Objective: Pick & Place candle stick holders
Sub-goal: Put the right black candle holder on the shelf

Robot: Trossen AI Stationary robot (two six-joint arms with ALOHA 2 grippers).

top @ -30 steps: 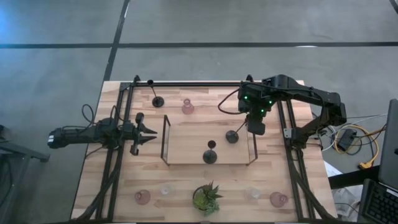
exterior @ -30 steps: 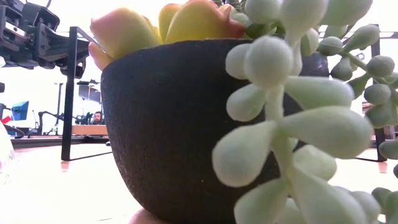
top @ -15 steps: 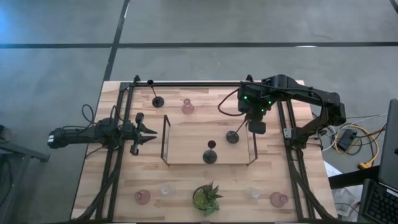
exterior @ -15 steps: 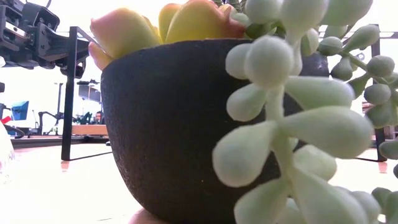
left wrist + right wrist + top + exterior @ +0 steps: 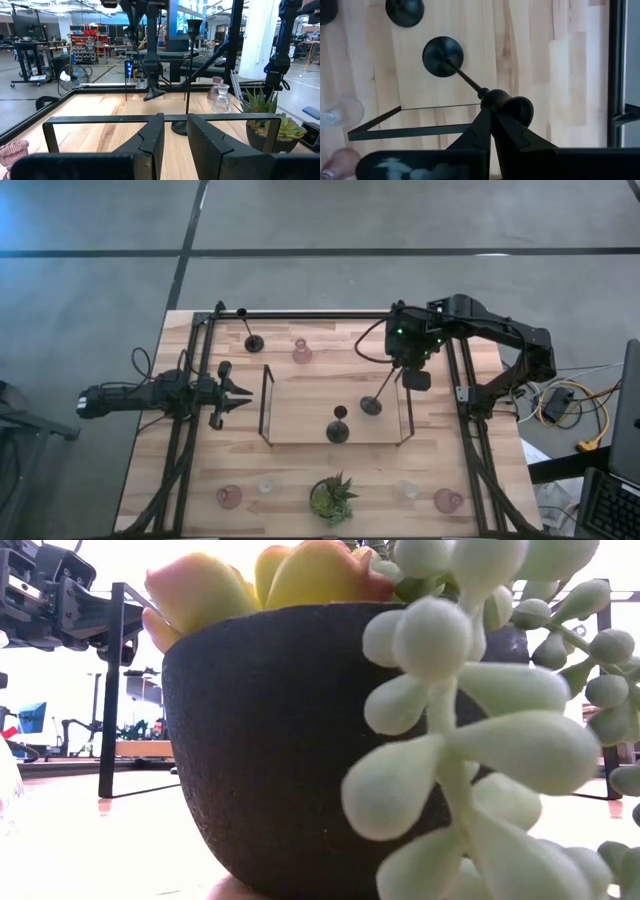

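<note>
My right gripper point(image 5: 404, 372) is over the right end of the black wire-framed wooden tray point(image 5: 300, 400), shut on a black candle stick holder point(image 5: 380, 395) that leans with its round base point(image 5: 371, 407) lowest. A second black holder point(image 5: 338, 430) stands on its base in the tray. A third point(image 5: 254, 342) stands on the table at the far left. Pink glass holders point(image 5: 301, 352) point(image 5: 230, 497) point(image 5: 448, 500) and clear ones point(image 5: 266, 485) point(image 5: 406, 490) stand on the table. My left gripper point(image 5: 246, 393) waits left of the tray, its fingers point(image 5: 155, 137) slightly apart and empty. My right gripper pinches the black holder's top cup point(image 5: 512, 107) between its two fingers, which come from above, pointing down. The thin stem point(image 5: 465, 77) slants down from the cup to the round base point(image 5: 442, 56). In the left wrist view the base point(image 5: 152, 94) hangs tilted, seemingly just clear of the tray floor.
A green potted plant point(image 5: 332, 498) stands at the near edge and fills the low view point(image 5: 300, 740). The tray's upright wire ends point(image 5: 266, 402) point(image 5: 408, 415) flank its floor. Black frame rails point(image 5: 320, 314) run along the table's far edge and sides.
My right gripper has moved a little toward the table's far edge and up, staying shut on the black holder. The holder now leans more, its stem showing longer, its base shifted slightly toward the near edge.
</note>
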